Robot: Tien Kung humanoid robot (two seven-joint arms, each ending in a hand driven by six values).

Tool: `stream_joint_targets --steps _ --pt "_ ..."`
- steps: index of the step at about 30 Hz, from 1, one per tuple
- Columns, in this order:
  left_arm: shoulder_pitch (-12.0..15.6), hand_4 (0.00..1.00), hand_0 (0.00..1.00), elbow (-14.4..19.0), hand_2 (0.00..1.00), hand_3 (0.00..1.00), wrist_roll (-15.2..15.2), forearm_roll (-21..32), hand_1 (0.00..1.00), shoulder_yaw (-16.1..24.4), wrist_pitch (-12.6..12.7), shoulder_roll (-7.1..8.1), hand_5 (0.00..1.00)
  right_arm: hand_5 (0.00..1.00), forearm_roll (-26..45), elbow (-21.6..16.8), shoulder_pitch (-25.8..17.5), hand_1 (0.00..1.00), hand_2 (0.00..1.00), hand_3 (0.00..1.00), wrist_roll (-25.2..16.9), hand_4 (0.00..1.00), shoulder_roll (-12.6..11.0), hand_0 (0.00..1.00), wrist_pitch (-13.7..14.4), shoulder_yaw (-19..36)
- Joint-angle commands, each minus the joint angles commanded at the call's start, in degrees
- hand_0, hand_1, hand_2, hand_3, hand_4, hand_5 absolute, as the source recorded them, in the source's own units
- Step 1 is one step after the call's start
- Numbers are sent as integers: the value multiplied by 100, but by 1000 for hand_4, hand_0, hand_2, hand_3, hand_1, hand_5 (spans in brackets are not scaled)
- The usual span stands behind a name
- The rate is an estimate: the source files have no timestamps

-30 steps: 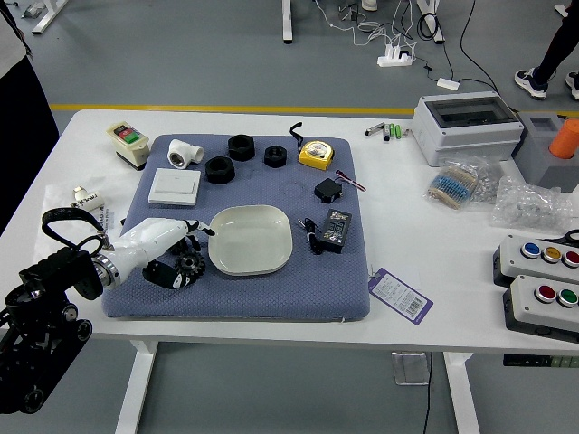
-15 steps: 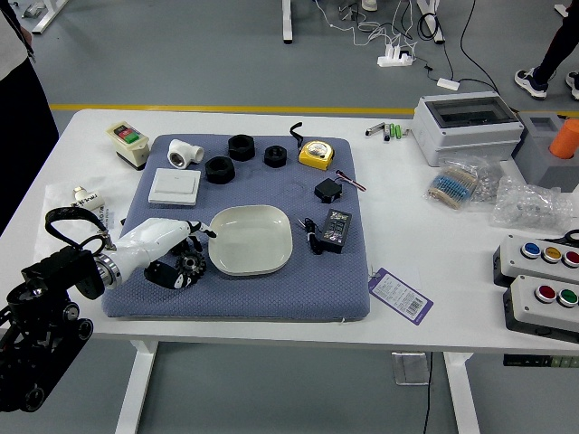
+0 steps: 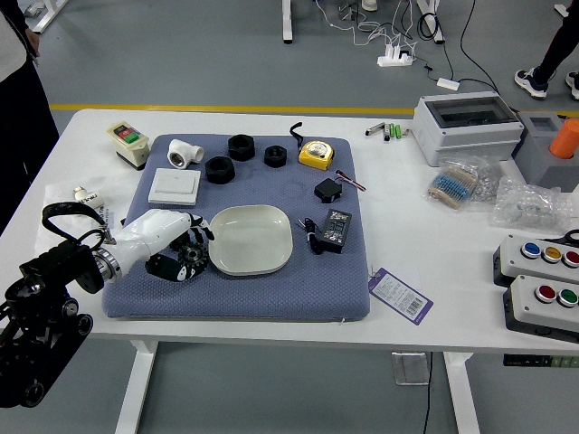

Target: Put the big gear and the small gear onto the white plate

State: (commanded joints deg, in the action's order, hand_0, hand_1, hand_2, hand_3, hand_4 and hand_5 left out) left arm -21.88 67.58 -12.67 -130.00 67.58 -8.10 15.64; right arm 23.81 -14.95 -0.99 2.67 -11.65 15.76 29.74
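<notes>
Spreading across most of the view, the white table (image 3: 452, 316) carries a blue-grey mat (image 3: 298, 296). On the table's right, at the far side, stands a white enclosure with a window (image 3: 469, 125); two button boxes (image 3: 552, 307) sit at the right edge, and clear bags (image 3: 534, 206) lie between. A person in dark clothing (image 3: 20, 108) stands beyond the far left corner, one hand (image 3: 33, 42) hanging away from the table; another person's legs (image 3: 554, 54) show at the top right.

The white plate (image 3: 251, 240) lies near the mat's middle. Just right of it is a black adapter (image 3: 336, 231); a white switch plate (image 3: 174, 187) lies beyond the left hand, crowding that side. Farther off are a yellow tape measure (image 3: 316, 155), a white pipe fitting (image 3: 185, 154), a small black block (image 3: 328, 190) and three black rings (image 3: 220, 169).

The black left arm (image 3: 45, 312) reaches in from the lower left corner, slanting forward and right. Its left hand (image 3: 167, 242), white-backed, points toward the plate's left rim, low over the mat. A dark gear (image 3: 193, 257) is at its front, left of the plate; whether the hand grips it, I cannot tell.
</notes>
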Motion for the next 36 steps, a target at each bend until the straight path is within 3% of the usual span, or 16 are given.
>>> stream_joint_targets --steps 15,26,35,36 --pt "-328 206 334 212 413 635 -40 0 351 7 62 -36 2 670 -3 -1 5 740 799 643 -7 833 6 721 6 20" --pt "-637 193 332 120 412 638 -106 0 349 -273 166 -376 2 670 3 -6 15 739 798 642 -13 832 6 720 16 6" --pt "-1064 204 333 -641 416 638 -312 0 354 -644 367 -842 2 671 27 -14 33 739 797 641 -27 832 2 719 42 -20" --pt "-1082 170 355 -694 461 637 -320 0 408 -648 378 -868 2 671 28 -15 35 739 797 640 -29 831 1 719 45 -19"
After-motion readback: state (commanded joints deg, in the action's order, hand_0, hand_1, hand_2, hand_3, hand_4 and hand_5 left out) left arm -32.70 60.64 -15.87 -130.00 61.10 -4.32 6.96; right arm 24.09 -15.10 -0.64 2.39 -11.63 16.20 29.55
